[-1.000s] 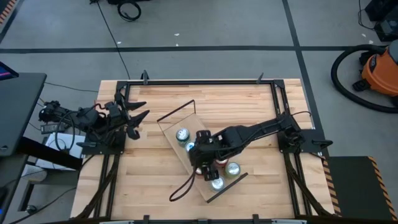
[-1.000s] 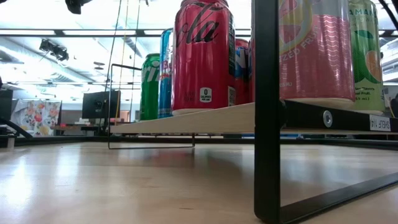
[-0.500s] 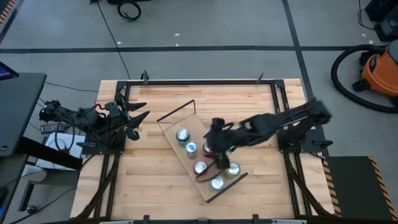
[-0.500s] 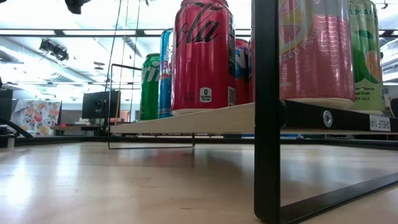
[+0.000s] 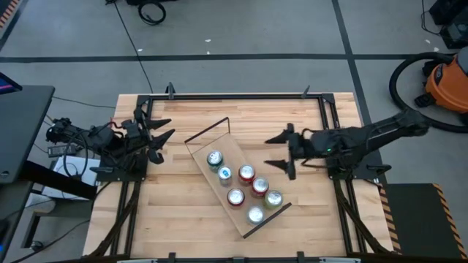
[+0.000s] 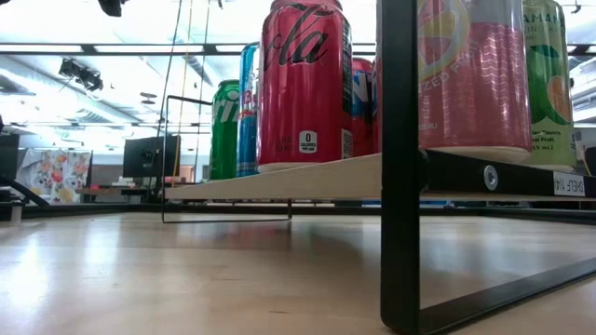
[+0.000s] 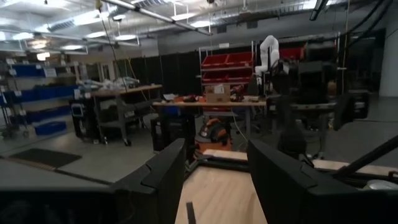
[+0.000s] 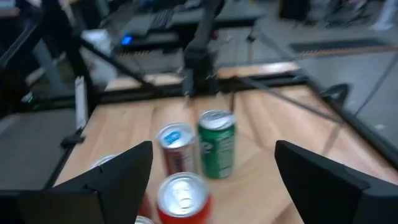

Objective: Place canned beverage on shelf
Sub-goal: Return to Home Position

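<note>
The shelf [image 5: 235, 187], a long light-wood board with dark wire frames at its ends, lies slantwise on the table's middle. Several cans stand upright on it on their bases, among them a green can [image 8: 217, 144], a blue-topped can [image 8: 176, 147] and a red can [image 5: 247, 174]. In the low view the red can [image 6: 305, 84] stands on the shelf board [image 6: 279, 180]. My right gripper [image 5: 278, 152] is open and empty, to the right of the shelf, pointing at it. My left gripper [image 5: 162, 137] is open and empty at the table's left edge.
The slatted wooden tabletop [image 5: 183, 212] is ringed by a dark metal frame [image 5: 241, 96]. An orange vacuum [image 5: 446, 77] stands on the floor at the far right. A monitor [image 5: 22, 131] stands left of the table.
My right gripper has let go of a red can on the shelf, opened, and drawn back toward the table's right edge. The can stays upright on the shelf among the others.
</note>
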You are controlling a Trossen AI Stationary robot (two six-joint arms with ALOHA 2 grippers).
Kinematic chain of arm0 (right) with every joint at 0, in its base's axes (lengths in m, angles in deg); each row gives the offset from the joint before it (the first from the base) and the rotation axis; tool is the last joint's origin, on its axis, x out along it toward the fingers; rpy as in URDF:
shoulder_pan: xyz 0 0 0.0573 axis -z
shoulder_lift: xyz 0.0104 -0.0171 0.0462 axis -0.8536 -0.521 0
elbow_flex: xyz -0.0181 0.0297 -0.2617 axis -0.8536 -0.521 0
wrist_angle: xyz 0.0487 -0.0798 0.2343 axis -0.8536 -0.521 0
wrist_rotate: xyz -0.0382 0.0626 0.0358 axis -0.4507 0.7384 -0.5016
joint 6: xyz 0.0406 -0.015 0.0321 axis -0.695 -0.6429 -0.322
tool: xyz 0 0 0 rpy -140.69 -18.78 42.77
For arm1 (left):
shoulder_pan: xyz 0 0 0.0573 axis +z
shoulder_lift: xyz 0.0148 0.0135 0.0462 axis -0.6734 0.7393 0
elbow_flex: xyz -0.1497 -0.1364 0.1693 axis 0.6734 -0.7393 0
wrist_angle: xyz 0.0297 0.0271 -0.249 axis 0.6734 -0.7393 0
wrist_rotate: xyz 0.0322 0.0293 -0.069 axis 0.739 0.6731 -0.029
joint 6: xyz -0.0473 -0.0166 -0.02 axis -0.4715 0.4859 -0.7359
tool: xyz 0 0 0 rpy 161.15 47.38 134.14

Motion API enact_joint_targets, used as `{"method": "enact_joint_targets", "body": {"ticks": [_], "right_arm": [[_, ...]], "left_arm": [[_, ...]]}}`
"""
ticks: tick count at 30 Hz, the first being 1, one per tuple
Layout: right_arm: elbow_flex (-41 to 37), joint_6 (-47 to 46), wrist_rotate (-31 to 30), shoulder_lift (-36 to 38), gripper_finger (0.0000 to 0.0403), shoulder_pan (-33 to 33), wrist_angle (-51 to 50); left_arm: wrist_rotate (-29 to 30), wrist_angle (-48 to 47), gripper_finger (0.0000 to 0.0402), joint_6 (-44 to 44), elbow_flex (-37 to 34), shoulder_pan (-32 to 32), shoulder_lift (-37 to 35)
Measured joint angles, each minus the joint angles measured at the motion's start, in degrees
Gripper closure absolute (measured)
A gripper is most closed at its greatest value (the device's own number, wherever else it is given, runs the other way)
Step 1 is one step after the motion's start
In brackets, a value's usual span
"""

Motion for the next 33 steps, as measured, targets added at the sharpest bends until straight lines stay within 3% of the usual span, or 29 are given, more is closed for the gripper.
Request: {"method": "enact_joint_targets", "body": {"ticks": [6,13,26,33], "right_arm": [[-10.67,3.22,-6.68,10.04,0.0055,0.31,9.47],[-21.48,8.31,-9.05,16.53,0.0055,0.38,24.36],[-27.86,10.23,-13.20,21.26,0.0055,0.59,27.06],[-29.67,10.09,-8.61,22.37,0.0055,-0.08,25.13]], "left_arm": [[0.02,2.80,0.0219,1.69,0.00,0.00,-0.02],[0.01,2.62,0.0219,1.69,0.00,0.00,0.02],[0.00,2.54,0.0219,1.71,0.00,0.00,0.02],[0.01,2.54,0.0219,1.69,0.00,0.00,0.02]]}}
